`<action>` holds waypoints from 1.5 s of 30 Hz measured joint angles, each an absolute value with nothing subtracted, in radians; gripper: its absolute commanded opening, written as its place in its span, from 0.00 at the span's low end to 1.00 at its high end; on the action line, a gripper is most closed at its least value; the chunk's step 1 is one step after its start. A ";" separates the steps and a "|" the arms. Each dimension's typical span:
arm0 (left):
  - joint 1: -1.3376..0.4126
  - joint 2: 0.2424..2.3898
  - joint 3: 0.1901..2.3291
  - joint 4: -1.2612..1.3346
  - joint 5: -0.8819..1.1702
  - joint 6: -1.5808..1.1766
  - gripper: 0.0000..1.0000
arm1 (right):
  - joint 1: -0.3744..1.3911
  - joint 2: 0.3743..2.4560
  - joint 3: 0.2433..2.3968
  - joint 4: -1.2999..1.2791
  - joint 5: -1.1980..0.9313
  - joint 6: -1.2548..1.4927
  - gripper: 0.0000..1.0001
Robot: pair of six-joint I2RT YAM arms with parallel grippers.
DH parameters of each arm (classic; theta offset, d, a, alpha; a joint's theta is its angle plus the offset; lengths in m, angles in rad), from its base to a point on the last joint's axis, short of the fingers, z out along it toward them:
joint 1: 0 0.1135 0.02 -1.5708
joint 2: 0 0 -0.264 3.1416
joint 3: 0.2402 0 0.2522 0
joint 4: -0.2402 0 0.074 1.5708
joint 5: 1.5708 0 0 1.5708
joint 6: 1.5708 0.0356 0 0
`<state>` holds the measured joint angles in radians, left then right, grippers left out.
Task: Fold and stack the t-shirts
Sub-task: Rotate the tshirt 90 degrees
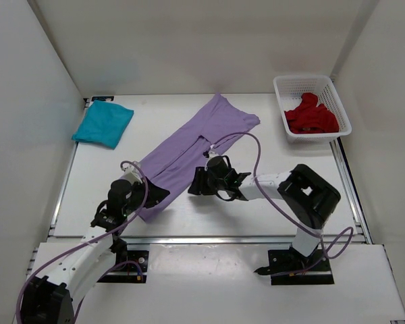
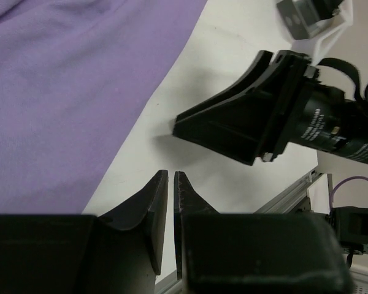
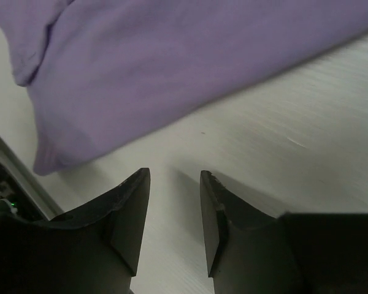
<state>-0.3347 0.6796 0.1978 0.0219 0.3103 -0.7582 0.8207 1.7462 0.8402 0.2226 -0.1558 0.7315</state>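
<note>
Purple shirt (image 1: 182,148) flat on table (image 1: 155,115) for fold; L gripper (image 2: 170,174) near-together, R gripper (image 3: 175,174) apart, both empty by hem.

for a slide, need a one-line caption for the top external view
Two arms at the near end of a lavender t-shirt; folded teal t-shirt far left, dark red t-shirt in white basket.
</note>
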 measured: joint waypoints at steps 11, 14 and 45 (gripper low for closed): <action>-0.315 0.679 0.198 0.007 0.315 -0.757 0.21 | 0.840 1.959 0.966 0.402 -0.218 0.865 0.15; -0.311 0.684 0.198 0.007 0.314 -0.756 0.20 | 0.818 1.972 0.965 0.403 -0.254 0.879 0.01; -0.667 0.949 0.234 -0.074 0.143 -0.632 0.51 | 0.614 0.845 0.212 -0.187 -0.331 0.782 0.34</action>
<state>-0.6670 0.9493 0.2340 -0.0742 0.1429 -0.6323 0.6136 0.8452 0.2119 -0.1867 -0.3305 0.7818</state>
